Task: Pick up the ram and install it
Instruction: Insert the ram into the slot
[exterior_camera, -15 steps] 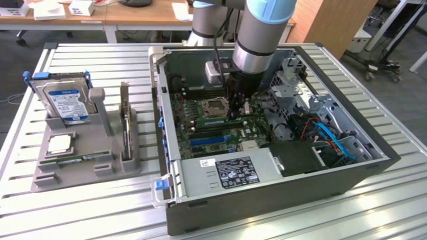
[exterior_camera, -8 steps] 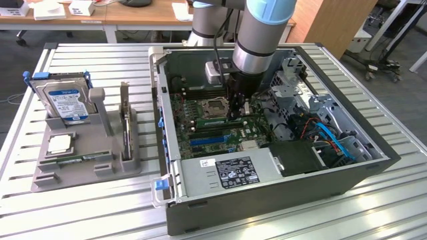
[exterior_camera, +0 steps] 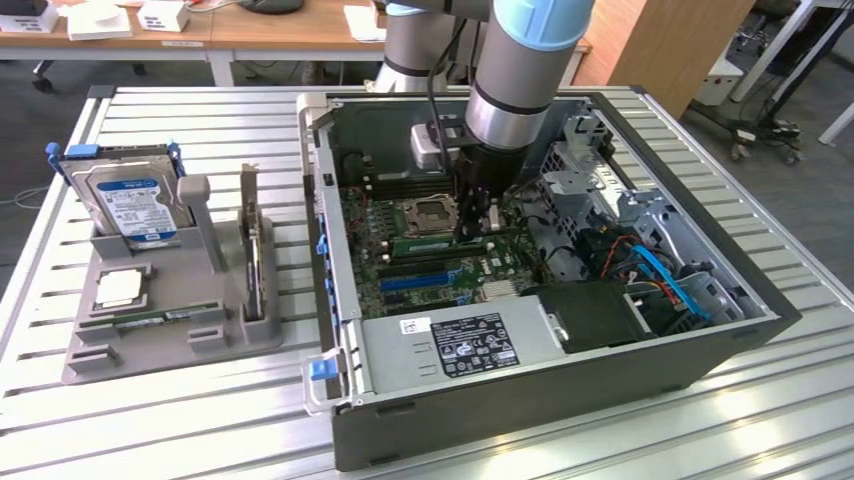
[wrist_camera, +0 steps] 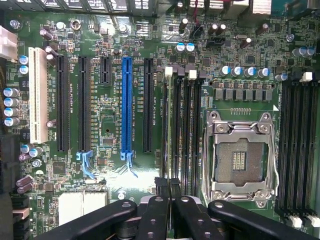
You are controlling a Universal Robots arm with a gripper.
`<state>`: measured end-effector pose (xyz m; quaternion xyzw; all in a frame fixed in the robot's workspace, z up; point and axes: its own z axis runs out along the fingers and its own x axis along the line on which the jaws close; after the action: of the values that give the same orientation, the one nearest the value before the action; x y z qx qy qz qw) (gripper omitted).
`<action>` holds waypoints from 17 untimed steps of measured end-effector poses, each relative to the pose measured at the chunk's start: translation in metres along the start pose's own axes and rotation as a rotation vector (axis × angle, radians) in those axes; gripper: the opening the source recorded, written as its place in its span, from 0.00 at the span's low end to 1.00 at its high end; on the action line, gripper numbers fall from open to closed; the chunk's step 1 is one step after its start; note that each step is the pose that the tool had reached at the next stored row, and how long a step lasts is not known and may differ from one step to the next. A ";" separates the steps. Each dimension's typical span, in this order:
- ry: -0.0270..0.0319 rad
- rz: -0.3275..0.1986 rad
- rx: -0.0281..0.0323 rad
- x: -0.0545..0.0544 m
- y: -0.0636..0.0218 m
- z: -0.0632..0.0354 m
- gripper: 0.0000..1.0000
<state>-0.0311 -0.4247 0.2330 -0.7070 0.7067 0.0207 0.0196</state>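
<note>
The ram (exterior_camera: pixel 424 246) is a thin green stick standing on edge in a memory slot just beside the CPU socket (exterior_camera: pixel 434 210), inside the open computer case (exterior_camera: pixel 561 395). In the wrist view the ram (wrist_camera: pixel 165 125) shows edge-on as a pale line in the slot nearest the blue slot (wrist_camera: pixel 126 105). My gripper (exterior_camera: pixel 474 232) reaches straight down into the case over the end of the stick at the exterior view's right. The black fingertips (wrist_camera: pixel 162 190) sit pressed together, so my gripper (wrist_camera: pixel 168 186) is shut. I cannot tell whether they touch the stick.
On the table at the exterior view's left stands a grey holder (exterior_camera: pixel 174 345) with a blue-labelled hard drive (exterior_camera: pixel 134 205), an upright expansion card (exterior_camera: pixel 250 235) and another green stick (exterior_camera: pixel 160 318) lying in it. Cables, drive cages and a power supply (exterior_camera: pixel 454 345) crowd the case around the motherboard.
</note>
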 end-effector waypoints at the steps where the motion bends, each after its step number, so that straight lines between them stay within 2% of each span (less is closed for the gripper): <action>1: 0.0000 0.000 0.0000 0.000 0.0000 0.0000 0.11; 17: 0.0001 0.001 0.0000 0.000 0.0004 0.0008 0.11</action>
<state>-0.0315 -0.4243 0.2323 -0.7067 0.7069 0.0206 0.0195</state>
